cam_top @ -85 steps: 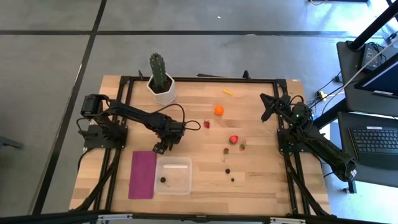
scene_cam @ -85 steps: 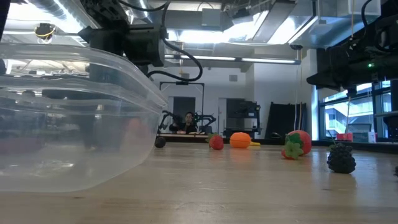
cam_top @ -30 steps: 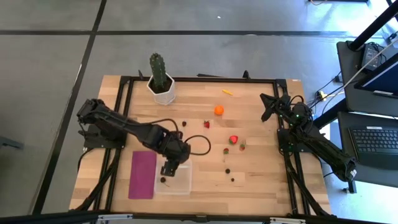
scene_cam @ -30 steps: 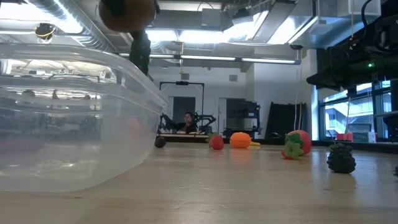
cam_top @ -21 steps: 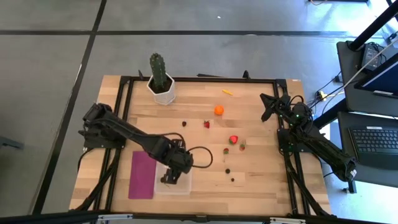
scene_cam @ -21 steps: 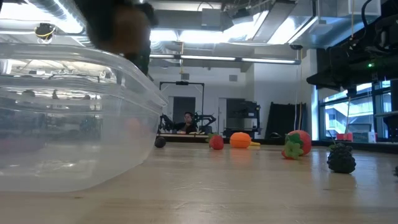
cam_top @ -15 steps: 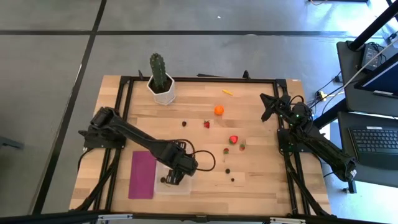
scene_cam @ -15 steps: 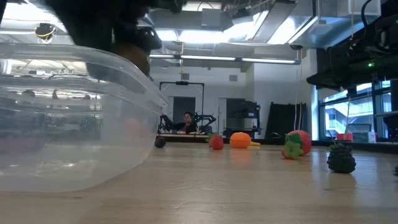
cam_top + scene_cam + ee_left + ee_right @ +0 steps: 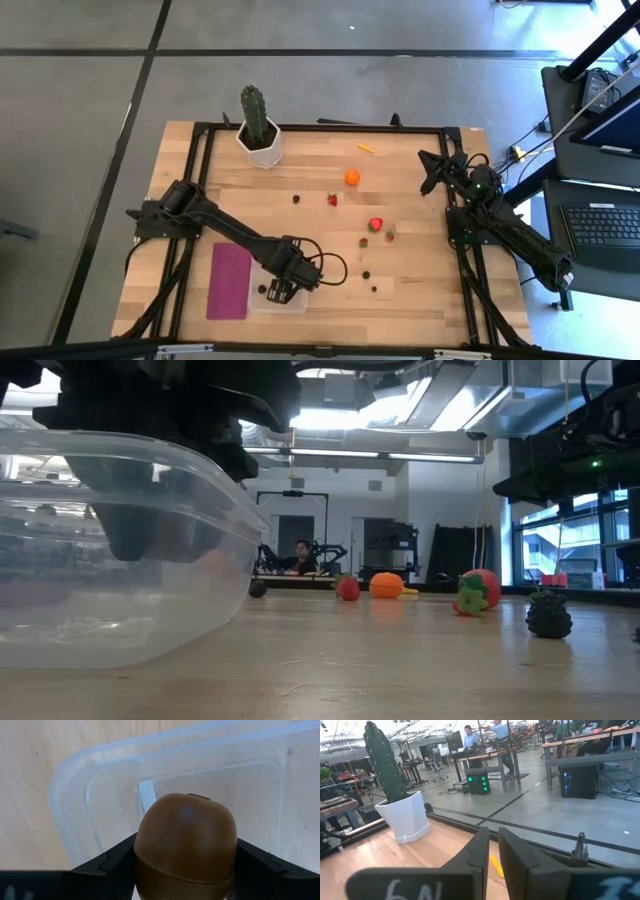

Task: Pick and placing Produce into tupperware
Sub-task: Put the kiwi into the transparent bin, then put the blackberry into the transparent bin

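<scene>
Over the tupperware [image 9: 258, 301] is where my left gripper [image 9: 185, 870] hangs now, jaws spread about halfway and clamped on the brown kiwi [image 9: 185, 842], one dark finger pressing each flank. The kiwi sits just above the tub's clear floor, inside its walls, close to a rounded corner rather than over the middle.

That corner worries me. If I let go this near the wall, I judge the kiwi could strike the rim or the sloped side and roll, since it is oval and smooth. A release from too high might also let it bounce toward the small dark berry [image 9: 262, 290] already lying in the tub. Coming lower has its own risk: my fingers could catch the thin plastic wall and drag the light tub across the table [image 9: 330, 250], or toward the magenta rectangle [image 9: 229, 281] just beside it.

Well away from the tub, my right gripper [image 9: 491, 851] waits at the table's far right edge, its fingers nearly together on nothing. The orange [image 9: 352, 177] and strawberries [image 9: 376, 224] are not yet in the tub.
</scene>
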Tool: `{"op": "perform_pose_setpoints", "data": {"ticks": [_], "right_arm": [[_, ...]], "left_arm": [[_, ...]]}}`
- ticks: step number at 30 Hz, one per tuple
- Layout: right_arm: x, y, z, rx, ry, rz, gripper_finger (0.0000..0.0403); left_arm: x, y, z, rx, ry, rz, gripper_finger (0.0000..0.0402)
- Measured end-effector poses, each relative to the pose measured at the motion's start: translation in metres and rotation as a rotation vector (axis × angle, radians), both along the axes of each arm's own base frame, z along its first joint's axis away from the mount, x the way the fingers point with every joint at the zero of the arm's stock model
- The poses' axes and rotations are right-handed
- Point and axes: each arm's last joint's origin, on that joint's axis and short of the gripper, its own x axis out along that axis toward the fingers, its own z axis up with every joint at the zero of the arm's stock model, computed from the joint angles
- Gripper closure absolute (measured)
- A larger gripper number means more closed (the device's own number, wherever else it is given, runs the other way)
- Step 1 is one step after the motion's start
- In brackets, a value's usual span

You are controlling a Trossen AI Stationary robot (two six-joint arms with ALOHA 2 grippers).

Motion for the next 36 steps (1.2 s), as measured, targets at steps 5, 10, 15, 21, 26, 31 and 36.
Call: {"op": "perform_pose_setpoints", "data": {"ticks": [5, 10, 15, 21, 26, 31, 36], "right_arm": [[0.0, 0.0, 0.0, 0.0, 0.0, 0.0, 0.0357], [0.0, 0.0, 0.0, -0.001, 0.001, 0.0, 0.0357], [0.0, 0.0, 0.0, 0.0, 0.0, 0.0, 0.0357], [0.0, 0.0, 0.0, -0.001, 0.001, 0.0, 0.0357], [0.0, 0.0, 0.0, -0.002, 0.002, 0.0, 0.0357], [0.0, 0.0, 0.0, -0.002, 0.002, 0.0, 0.0357], [0.0, 0.0, 0.0, -0.002, 0.002, 0.0, 0.0357]], "left_arm": [[0.0003, 0.0002, 0.0, 0.0, -0.003, 0.001, 0.0156], [0.0003, 0.0002, 0.0, 0.001, -0.002, 0.002, 0.0156], [0.0003, 0.0003, 0.0, 0.001, -0.002, 0.001, 0.0156], [0.0003, 0.0004, 0.0, 0.0, -0.001, 0.002, 0.0153], [0.0003, 0.0004, 0.0, 0.0, -0.001, 0.002, 0.0127], [0.0002, 0.0005, 0.0, -0.001, 0.001, 0.002, 0.01], [-0.0064, 0.004, 0.0074, 0.013, 0.034, -0.005, 0.0094]]}}
